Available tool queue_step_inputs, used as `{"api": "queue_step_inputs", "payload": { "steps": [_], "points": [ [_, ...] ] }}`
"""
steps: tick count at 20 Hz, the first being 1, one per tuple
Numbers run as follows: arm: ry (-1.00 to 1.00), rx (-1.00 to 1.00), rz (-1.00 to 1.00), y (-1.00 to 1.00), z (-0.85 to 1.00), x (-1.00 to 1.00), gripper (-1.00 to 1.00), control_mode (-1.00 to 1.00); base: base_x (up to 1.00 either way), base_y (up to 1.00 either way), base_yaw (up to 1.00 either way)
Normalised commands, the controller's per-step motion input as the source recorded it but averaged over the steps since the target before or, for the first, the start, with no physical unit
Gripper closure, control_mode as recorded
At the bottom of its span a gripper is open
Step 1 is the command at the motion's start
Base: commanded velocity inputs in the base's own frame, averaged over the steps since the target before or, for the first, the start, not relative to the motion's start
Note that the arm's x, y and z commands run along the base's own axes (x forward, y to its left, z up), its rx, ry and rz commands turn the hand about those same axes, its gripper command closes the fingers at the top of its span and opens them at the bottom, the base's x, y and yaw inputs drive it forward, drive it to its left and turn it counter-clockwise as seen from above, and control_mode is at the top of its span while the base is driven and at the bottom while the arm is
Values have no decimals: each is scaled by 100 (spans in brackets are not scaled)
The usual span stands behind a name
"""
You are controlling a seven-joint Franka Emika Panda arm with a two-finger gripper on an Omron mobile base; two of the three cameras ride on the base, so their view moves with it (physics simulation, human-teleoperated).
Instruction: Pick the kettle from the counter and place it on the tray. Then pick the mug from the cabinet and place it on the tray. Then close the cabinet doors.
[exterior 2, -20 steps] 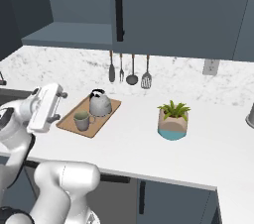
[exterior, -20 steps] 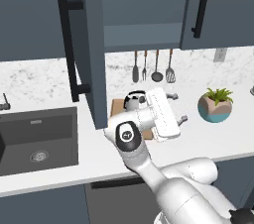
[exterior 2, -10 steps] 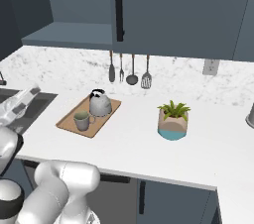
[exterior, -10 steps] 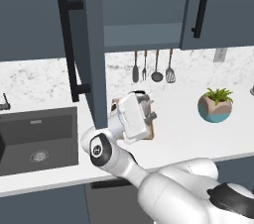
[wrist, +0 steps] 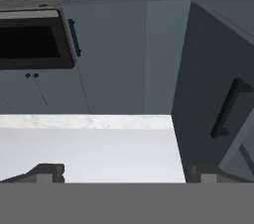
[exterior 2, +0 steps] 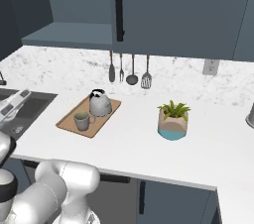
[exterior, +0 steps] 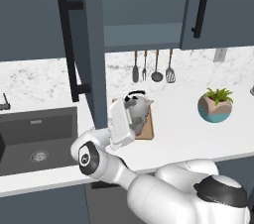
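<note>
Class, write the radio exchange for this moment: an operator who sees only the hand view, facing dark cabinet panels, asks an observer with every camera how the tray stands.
Operator: Is the kettle on the tray?
Observer: Yes, the kettle stands upright at the far end of the tray.
Operator: And the mug?
Observer: The mug stands on the tray too, nearer the counter's front edge, just apart from the kettle.

The end effector (wrist: 126, 171) has swung left from above the tray (exterior 2: 69, 117), now facing the closed cabinets.
</note>
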Motion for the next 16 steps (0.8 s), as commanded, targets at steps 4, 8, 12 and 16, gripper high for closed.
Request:
{"api": "queue_step_inputs", "payload": {
  "steps": [4,8,12,16],
  "points": [
    [4,-1,0,29,-18,3,-100,-100,0,0,0],
    [12,0,0,46,-3,7,-100,-100,0,0,0],
    [19,-1,0,67,0,17,-100,-100,0,0,0],
    [16,0,0,61,-8,33,-100,-100,0,0,0]
  ]
}}
